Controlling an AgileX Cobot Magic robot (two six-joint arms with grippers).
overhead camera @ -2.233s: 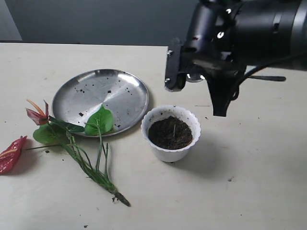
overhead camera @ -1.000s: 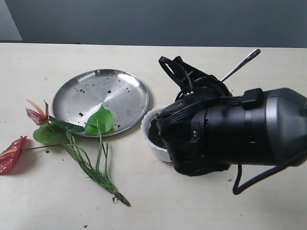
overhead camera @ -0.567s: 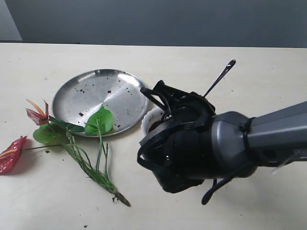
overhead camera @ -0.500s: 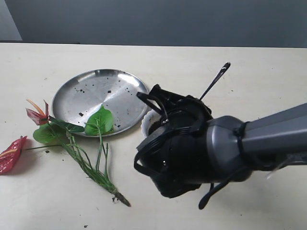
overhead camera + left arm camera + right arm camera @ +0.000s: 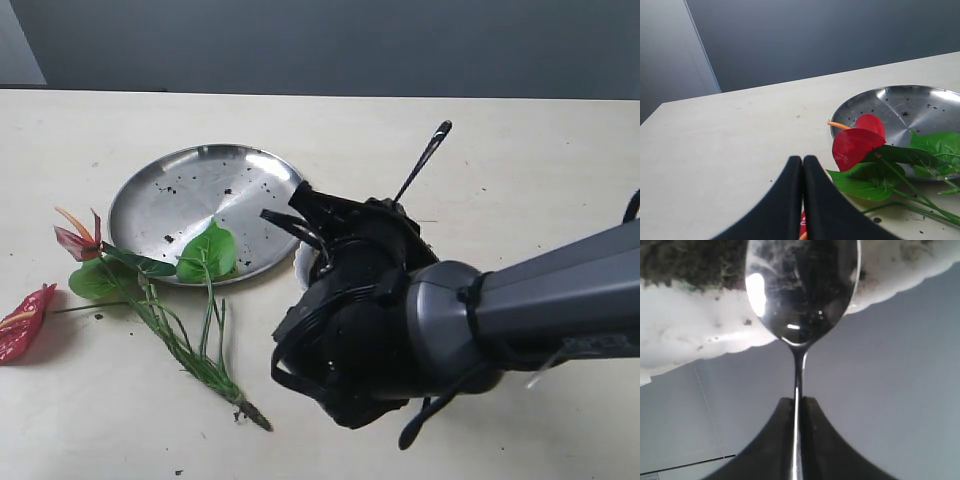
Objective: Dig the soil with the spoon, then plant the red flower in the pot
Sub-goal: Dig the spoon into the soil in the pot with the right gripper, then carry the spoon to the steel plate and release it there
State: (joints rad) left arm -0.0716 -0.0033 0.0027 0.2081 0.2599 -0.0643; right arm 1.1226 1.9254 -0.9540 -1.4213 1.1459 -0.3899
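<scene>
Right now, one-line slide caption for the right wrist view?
The right gripper, shut on the spoon, holds its bowl at the pot rim beside the soil.

- Right arm (image 5: 545,300): enters the exterior view from the right edge and reaches toward the middle.
- Right wrist (image 5: 370,330): bulky black housing in the foreground, cable loops on its front and lower side.
- Right gripper (image 5: 798,402): both fingers pinched onto the thin handle of the spoon (image 5: 802,290), bowl pointing away from the wrist.
- Left gripper (image 5: 802,161): the two black fingers pressed flat together, tips touching, pointing forward.
</scene>
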